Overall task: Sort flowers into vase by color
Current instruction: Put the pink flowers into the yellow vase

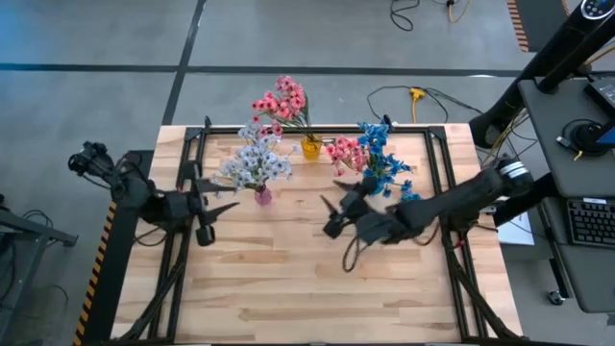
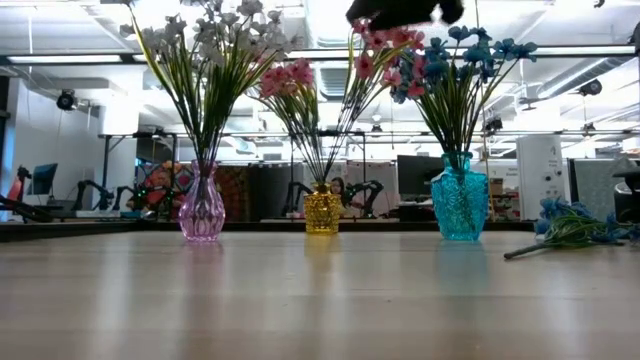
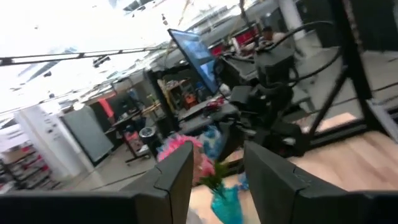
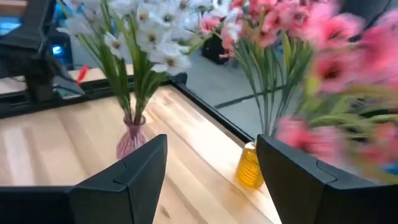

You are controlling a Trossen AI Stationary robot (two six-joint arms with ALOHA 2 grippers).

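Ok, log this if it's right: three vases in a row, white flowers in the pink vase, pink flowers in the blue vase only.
Not quite. The low view shows pink flowers in the yellow vase too, besides those in the blue vase. White flowers do sit in the pink vase.

White flowers (image 2: pixel 205 40) in pink vase (image 2: pixel 201 210), pink flowers (image 2: pixel 290 80) in yellow vase (image 2: pixel 321 210).

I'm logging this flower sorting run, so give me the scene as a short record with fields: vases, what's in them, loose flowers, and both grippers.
pink vase: white flowers
yellow vase: pink flowers
blue vase: blue flowers plus a pink sprig
loose: blue sprig lying on the table
left gripper: open, empty, beside the pink vase
right gripper: open, empty, near the blue vase
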